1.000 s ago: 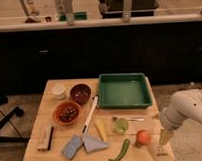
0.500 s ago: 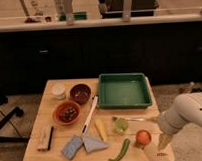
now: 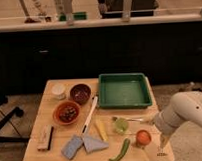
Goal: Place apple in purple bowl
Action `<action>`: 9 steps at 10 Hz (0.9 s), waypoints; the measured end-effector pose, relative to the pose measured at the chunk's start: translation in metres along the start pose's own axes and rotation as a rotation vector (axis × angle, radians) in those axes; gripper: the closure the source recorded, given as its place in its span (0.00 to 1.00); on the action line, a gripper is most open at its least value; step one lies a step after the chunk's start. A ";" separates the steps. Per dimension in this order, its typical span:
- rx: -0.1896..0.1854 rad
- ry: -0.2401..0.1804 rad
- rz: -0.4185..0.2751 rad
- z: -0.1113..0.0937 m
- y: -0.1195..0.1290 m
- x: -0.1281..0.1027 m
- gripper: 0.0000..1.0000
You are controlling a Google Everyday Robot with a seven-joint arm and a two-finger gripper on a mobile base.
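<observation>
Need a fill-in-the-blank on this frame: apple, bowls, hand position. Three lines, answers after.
1. The apple lies on the ___, not in the purple bowl.
2. The purple bowl stands just behind the larger ___ bowl, beside the white cup.
3. The hand points down, open, just right of the apple in the picture, and holds ___.
Missing words: table; orange; nothing.

The arm (image 3: 188, 113) was cut off by the right edge. The gripper (image 3: 161, 149), just right of the apple (image 3: 143, 137), hung a little in from the table's (image 3: 57, 154) near-right corner.
</observation>
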 end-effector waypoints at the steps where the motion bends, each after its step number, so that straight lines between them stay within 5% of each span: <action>1: -0.022 0.022 -0.080 0.001 -0.004 0.001 0.20; 5: -0.091 0.073 -0.287 0.005 -0.001 -0.005 0.20; 9: -0.185 0.048 -0.496 0.009 0.008 -0.021 0.20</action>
